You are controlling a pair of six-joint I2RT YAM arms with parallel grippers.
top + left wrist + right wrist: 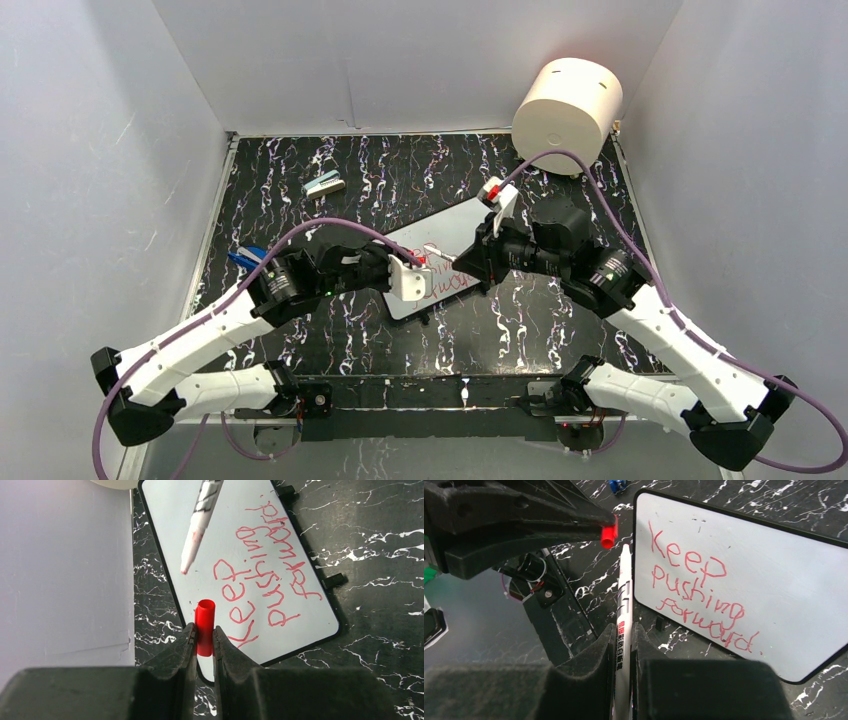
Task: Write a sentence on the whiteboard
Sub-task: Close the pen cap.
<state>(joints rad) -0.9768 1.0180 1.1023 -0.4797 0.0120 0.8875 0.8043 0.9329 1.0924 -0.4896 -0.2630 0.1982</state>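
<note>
- The left gripper has its fingers pinched almost closed on a red cap, whose open mouth faces the pen.
- The whiteboard lies flat on the dark marbled tabletop between the two arms. The sentence, "Keep pushing forward", sits on it in three slanted red lines and looks finished to me.
- The marker has its tip near the cap but apart from it, slightly off line.
- The right gripper has its fingers clamped tight on the marker's barrel.
- Capping seems to be the job now. I'd first line tip and cap up on one axis, then push straight and slowly until it seats. The tip should stay clear of the lettering so nothing smears.
</note>
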